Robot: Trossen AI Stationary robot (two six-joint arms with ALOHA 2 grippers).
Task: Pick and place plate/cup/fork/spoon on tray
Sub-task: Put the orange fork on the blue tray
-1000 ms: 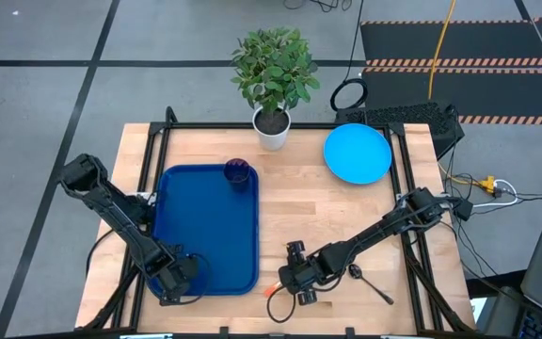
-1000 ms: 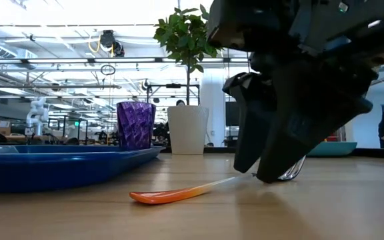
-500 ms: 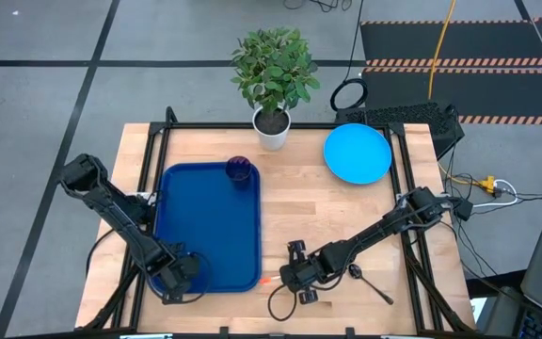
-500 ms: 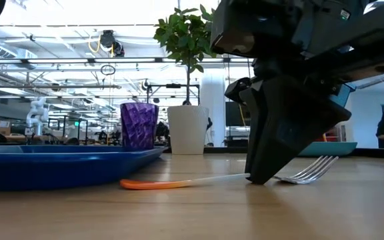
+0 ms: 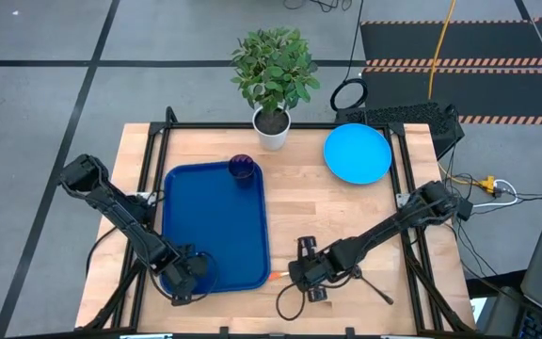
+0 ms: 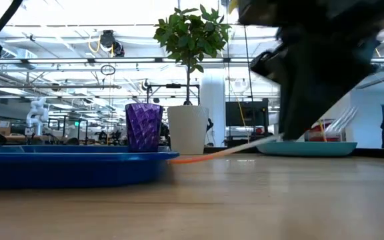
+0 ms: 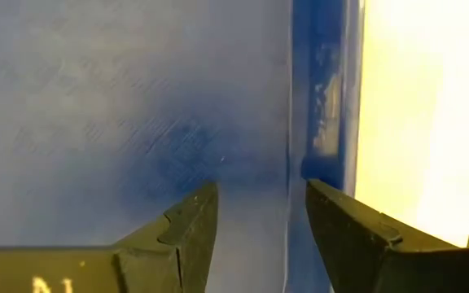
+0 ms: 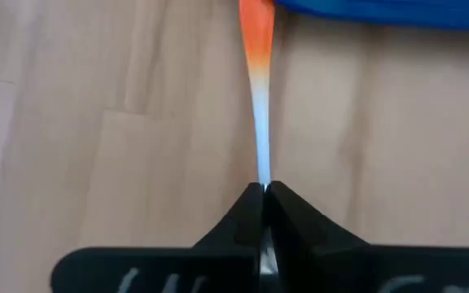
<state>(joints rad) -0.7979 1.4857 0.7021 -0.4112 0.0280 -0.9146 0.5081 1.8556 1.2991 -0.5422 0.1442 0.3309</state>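
Beside one tray, right pincer clamping one fork; left pincer parted.

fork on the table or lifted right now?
Lifted. The right gripper is shut on the fork; in the low view it slopes clear of the table, orange end at the tray rim.

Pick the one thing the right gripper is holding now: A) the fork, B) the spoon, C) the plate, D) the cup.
A: the right gripper is shut on the fork, pinching its pale neck, with the orange handle pointing toward the tray.
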